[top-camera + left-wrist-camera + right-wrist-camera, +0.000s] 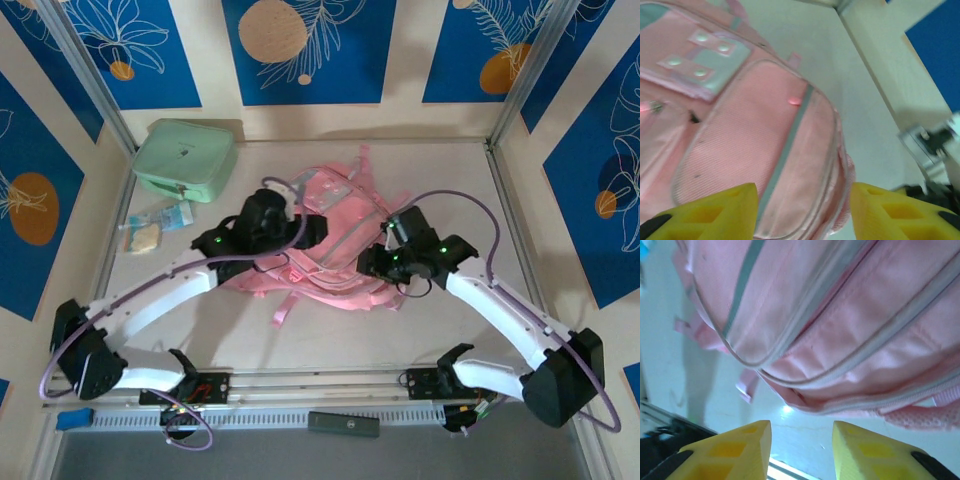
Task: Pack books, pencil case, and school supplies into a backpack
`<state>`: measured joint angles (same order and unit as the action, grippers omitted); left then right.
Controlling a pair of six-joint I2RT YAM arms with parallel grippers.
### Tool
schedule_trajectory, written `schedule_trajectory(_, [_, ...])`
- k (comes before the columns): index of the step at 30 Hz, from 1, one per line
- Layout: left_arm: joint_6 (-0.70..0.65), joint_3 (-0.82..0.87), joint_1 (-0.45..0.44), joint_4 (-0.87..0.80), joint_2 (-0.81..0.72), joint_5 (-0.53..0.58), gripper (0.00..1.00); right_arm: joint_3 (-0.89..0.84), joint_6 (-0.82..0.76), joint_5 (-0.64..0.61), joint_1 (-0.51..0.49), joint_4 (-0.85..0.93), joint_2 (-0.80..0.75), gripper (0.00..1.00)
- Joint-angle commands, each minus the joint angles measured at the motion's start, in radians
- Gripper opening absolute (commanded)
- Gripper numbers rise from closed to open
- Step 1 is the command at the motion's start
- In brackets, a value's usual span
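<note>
Left tool (803, 202) and right tool (801, 440) both sit spread and empty beside the pink backpack (340, 215) mid-frame on the desk (480, 200), looks like an early step, so next just move in on the backpack without snagging straps (286, 306).

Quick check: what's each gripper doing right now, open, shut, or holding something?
Left gripper: open, nothing held, fingers apart and pointed at the backpack.
Right gripper: open, nothing held, fingers apart near the backpack's edge.
</note>
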<state>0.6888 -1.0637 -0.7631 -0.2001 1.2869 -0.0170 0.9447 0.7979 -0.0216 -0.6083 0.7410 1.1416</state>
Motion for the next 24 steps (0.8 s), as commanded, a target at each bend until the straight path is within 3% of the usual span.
schedule_trajectory(1, [0.172,0.140,0.077,0.136,0.006,-0.084,0.52,0.070,0.111,-0.223,-0.114,0.103,0.061,0.40])
schedule_trajectory(5, [0.292,0.260,0.156,0.326,0.051,-0.164,0.52,0.143,0.182,-0.300,-0.250,0.067,0.183,0.49])
schedule_trajectory(8, [0.297,0.245,0.166,0.355,0.114,-0.191,0.52,0.202,0.230,-0.345,-0.305,0.054,0.267,0.50])
schedule_trajectory(18, [0.368,0.230,0.161,0.465,0.267,-0.229,0.45,0.168,0.437,-0.349,-0.329,-0.125,0.353,0.43])
schedule_trajectory(24, [0.421,0.257,0.148,0.501,0.274,-0.215,0.28,0.161,0.536,-0.350,-0.334,-0.166,0.400,0.39])
